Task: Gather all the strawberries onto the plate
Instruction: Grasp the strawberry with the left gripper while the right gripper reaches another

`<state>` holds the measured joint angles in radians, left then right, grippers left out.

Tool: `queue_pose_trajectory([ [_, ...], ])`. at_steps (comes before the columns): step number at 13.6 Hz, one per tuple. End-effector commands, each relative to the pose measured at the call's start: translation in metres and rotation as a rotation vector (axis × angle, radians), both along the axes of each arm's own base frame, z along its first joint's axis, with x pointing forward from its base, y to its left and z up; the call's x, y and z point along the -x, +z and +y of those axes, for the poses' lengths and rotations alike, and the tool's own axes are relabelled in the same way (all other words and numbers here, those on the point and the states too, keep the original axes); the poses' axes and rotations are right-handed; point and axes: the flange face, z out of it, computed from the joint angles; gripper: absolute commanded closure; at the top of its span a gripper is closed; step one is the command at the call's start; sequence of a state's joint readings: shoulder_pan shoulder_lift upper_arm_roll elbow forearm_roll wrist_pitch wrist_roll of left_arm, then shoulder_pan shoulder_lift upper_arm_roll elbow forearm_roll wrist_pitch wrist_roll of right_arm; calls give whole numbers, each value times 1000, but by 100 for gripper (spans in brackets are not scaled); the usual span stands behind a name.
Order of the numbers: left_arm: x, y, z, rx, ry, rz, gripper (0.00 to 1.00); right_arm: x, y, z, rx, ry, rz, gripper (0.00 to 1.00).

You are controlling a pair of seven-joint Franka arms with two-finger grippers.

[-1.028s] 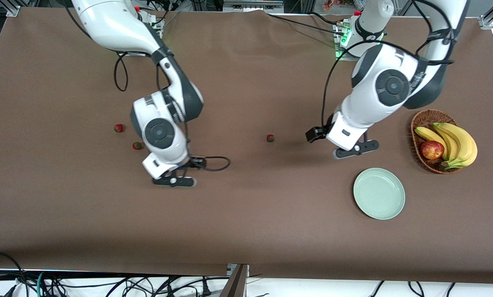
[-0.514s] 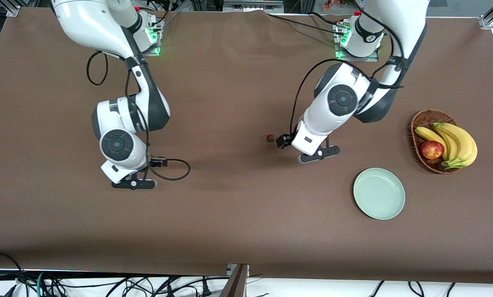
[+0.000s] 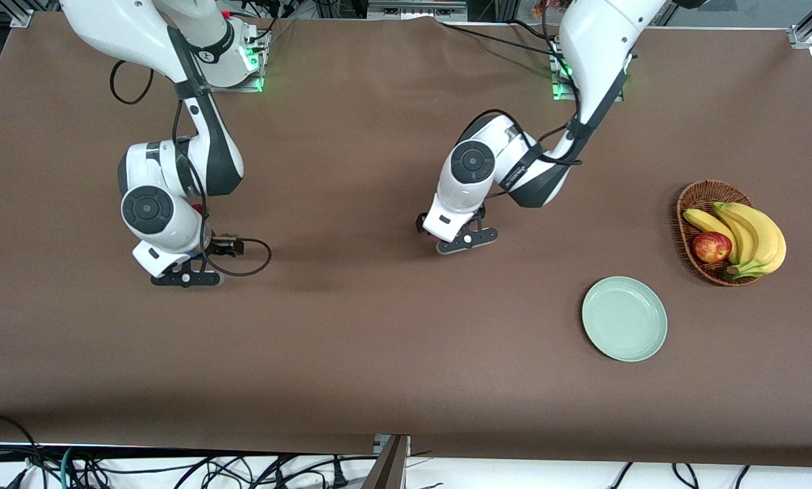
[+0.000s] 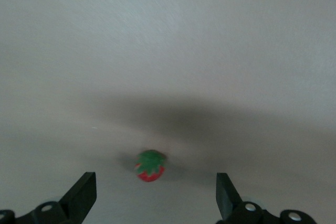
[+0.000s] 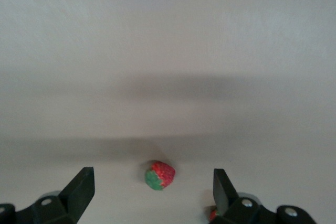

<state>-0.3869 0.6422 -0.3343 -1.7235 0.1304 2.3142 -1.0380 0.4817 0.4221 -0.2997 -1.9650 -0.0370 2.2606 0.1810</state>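
My left gripper [image 3: 467,240] hangs open over the middle of the table. In the left wrist view a small red strawberry [image 4: 150,165] with a green cap lies on the cloth between its spread fingers [image 4: 84,195]. My right gripper [image 3: 185,278] is open over the right arm's end of the table. A second strawberry [image 5: 159,174] lies between its fingers [image 5: 81,187], and a third strawberry [image 5: 212,214] peeks out beside one finger. The arms hide all but a bit of one berry in the front view. The mint-green plate [image 3: 624,318] sits empty toward the left arm's end, nearer to the front camera than the basket.
A brown wicker basket [image 3: 704,193] with bananas [image 3: 752,234] and a red-yellow apple [image 3: 711,246] stands near the left arm's end of the table. A brown cloth [image 3: 378,339] covers the table. A black cable [image 3: 249,261] loops beside the right gripper.
Both arms have swung toward the right arm's end of the table. The left gripper now hangs over the middle strawberry, the right gripper over the other two. Both stayed open.
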Motion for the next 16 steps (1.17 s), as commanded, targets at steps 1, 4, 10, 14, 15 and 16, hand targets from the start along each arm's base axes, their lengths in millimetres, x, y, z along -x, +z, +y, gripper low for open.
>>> queue_pose_trajectory([
  [1, -5, -24, 1, 0, 10, -23, 0, 35, -9, -9, -47, 16, -37, 0],
  [4, -2, -49, 6, -37, -29, -31, 0, 33, -7, -9, -49, 19, -46, 0],
  [10, 20, -57, -10, -60, 11, -17, 23, 30, -4, -24, -68, -9, -39, 0],
  [14, 37, -65, -12, -79, -1, 2, 36, 38, -3, -30, -140, -34, 20, 0],
  [15, 39, -66, -14, -80, -6, 4, 49, 41, -5, -28, -149, -33, 34, 0],
  [16, 39, -67, -14, -81, -6, 5, 63, 46, -9, -30, -158, -33, 46, 0],
])
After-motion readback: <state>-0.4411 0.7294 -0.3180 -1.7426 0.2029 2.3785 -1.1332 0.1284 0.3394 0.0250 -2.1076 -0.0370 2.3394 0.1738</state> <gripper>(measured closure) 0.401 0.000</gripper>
